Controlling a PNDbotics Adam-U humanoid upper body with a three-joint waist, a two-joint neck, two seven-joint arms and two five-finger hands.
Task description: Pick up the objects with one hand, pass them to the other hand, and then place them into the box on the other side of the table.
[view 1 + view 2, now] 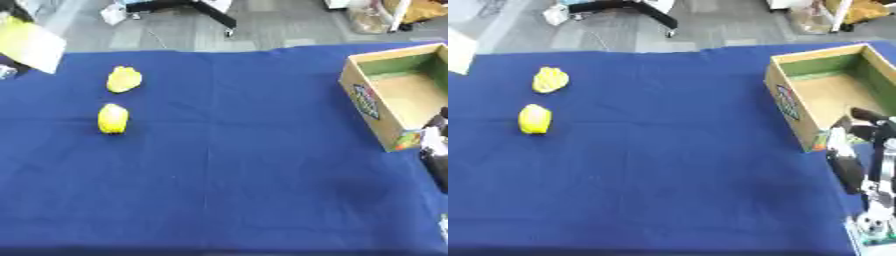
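Note:
Two yellow objects lie on the blue tablecloth at the left: a rounded, ridged one (123, 79) farther back and a smoother oval one (113, 118) nearer me. An open cardboard box (824, 95) stands at the right side of the table, and nothing shows inside it. My right hand (859, 150) hangs at the right edge just in front of the box's near corner, its fingers straight and holding nothing. My left hand shows partly at the left edge of the left eye view.
The tablecloth's far edge (219, 51) meets a grey floor with a black stand base (188, 7). My left hand holds a pale yellow object up at the far left corner. Bare blue cloth (245, 165) spans the middle.

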